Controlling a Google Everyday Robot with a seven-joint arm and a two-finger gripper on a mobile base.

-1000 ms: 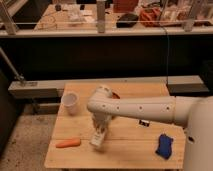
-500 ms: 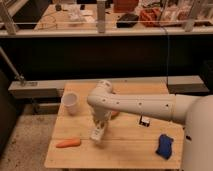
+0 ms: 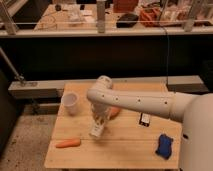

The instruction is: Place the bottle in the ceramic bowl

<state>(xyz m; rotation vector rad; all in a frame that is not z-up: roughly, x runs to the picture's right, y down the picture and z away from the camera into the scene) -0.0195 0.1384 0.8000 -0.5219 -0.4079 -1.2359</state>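
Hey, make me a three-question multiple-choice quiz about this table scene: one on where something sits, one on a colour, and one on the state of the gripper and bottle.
1. Where is the white cup?
A. table's far left
B. near right corner
C. inside the bowl

2. What colour is the crumpled object at the table's near right?
A. red
B. blue
C. white

3. What is the gripper doing?
A. hanging open, empty
B. resting in the cup
C. shut on the bottle, held above the table

Answers:
1 A: it stands by the far left edge.
2 B: it is plainly blue.
3 C: the bottle hangs from it beside the ceramic bowl, not in it.
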